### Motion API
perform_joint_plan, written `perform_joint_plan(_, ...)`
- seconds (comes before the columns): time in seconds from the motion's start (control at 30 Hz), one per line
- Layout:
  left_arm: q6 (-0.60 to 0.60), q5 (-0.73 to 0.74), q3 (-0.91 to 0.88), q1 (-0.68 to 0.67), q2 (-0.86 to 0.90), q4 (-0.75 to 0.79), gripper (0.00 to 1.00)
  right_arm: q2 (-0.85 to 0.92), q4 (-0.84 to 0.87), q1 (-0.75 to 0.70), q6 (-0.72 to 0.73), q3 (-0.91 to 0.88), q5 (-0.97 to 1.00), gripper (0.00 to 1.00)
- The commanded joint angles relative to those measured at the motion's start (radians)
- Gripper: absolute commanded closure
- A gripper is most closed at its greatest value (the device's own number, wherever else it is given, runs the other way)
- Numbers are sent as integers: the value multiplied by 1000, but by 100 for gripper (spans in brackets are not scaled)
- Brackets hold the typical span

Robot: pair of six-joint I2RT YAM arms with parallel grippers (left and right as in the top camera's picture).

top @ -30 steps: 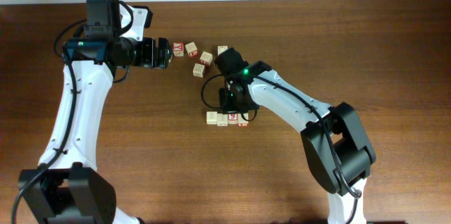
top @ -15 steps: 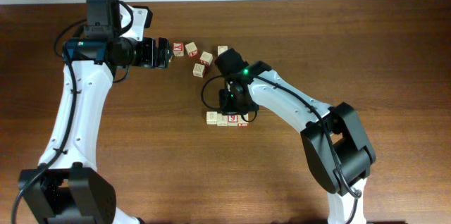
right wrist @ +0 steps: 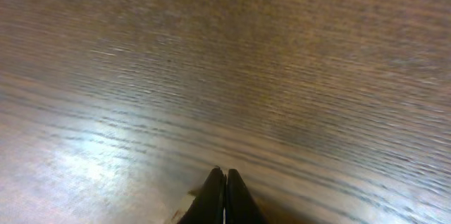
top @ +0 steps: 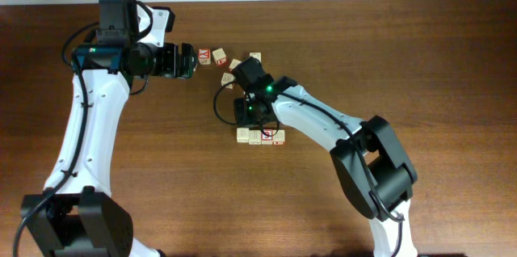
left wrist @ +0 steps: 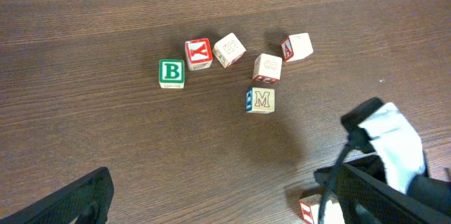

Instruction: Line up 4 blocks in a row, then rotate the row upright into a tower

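**Ana:** Dark wooden table (top: 452,63), two arms, a scatter of cubes. Which ones matter?

**Ben:** The row of four blocks (top: 255,136) about the middle of the table, set side by side and touching. The right gripper (right wrist: 225,190) hangs just on the far side of the row, towards its left end, with its fingers pressed together and nothing between them.

**Ana:** So which step is this?

**Ben:** I'd say it is lining up to turn one block, using the closed tip as a pusher. None of the four looks gripped.

**Ana:** And the next move?

**Ben:** Probably bringing that tip down against one block's corner and sweeping gently. The neighbours touch, so a careless push would drag the whole row.

**Ana:** The left gripper (top: 192,61)?

**Ben:** Spread wide, holding nothing, parked near the far edge beside the loose cubes.

**Ana:** What does each camera add?

**Ben:** Only the overhead shows the row and both arms together. The left wrist view reads the loose letters: the green B cube (left wrist: 170,72), the red Y cube (left wrist: 198,53) and the M cube (left wrist: 261,100). The right wrist view gives only blurred wood grain and its own shut fingertips, with part of a block in sight at the bottom.
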Motion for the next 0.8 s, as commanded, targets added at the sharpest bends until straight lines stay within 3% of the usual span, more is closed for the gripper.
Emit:
perform_joint_plan(0.0, -5, 0, 15, 0, 3, 2, 1, 11, 21, 6, 14, 15, -6, 96)
perform_joint_plan(0.77, -5, 0, 15, 0, 3, 1, 1, 11, -43, 27, 7, 15, -97, 96)
